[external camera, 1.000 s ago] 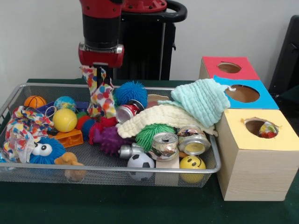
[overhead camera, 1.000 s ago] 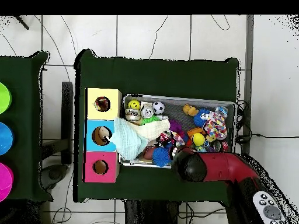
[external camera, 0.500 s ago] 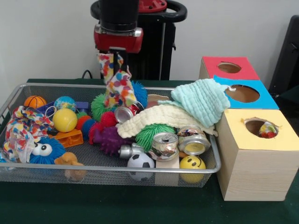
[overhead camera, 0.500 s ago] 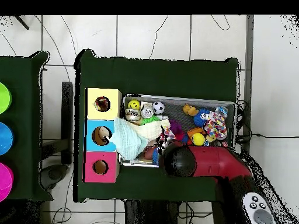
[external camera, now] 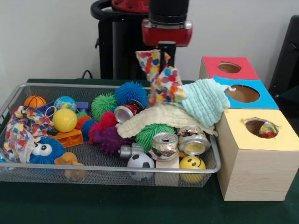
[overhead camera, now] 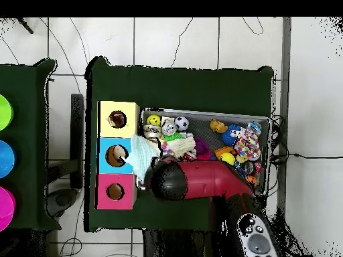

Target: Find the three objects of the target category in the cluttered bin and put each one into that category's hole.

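In the front view, a multicoloured dotted cloth (external camera: 163, 81) is held clamped in the pincer (external camera: 167, 52) at top centre of the frame and hangs clear above the wire bin (external camera: 211, 140), its lower end just beside the mint-green cloth (external camera: 203, 100). That green cloth is draped over the bin's right rim and against the blue-topped box (external camera: 261, 100), whose hole (external camera: 242, 93) lies open at right. A red-topped box (external camera: 240, 70) is seen behind it and a yellow-topped box (external camera: 280, 135) in front. A cream cloth (external camera: 156, 119) lies across the bin's middle, above a green spiky ball (external camera: 152, 134) and two cans (external camera: 180, 142). A second dotted cloth (external camera: 23, 128) is bunched at the bin's left end. In the overhead view, the pincer is hidden beneath the red arm (overhead camera: 201, 182), near the blue box.
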Available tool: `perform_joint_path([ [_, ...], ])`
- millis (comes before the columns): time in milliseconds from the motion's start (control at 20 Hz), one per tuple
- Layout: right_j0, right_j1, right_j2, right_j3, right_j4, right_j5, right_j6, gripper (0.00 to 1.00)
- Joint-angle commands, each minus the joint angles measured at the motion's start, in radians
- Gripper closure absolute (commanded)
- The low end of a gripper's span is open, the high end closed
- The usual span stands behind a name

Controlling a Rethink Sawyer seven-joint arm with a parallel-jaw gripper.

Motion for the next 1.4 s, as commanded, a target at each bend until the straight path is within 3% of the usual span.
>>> perform_joint_path([
  [50,0.092,-0.051,-0.067,-0.051,0.139,0.146,0.300,1.00],
  [400,0.186,-0.055,-0.138,-0.108,0.220,0.202,0.331,1.00],
  [750,0.264,-0.002,-0.196,-0.186,0.266,0.207,0.384,1.00],
  [1100,0.344,0.068,-0.259,-0.269,0.290,0.219,0.455,1.00],
  [1250,0.364,0.047,-0.283,-0.275,0.285,0.260,0.441,1.00],
  [1400,0.398,0.085,-0.315,-0.276,0.266,0.209,0.464,1.00],
])
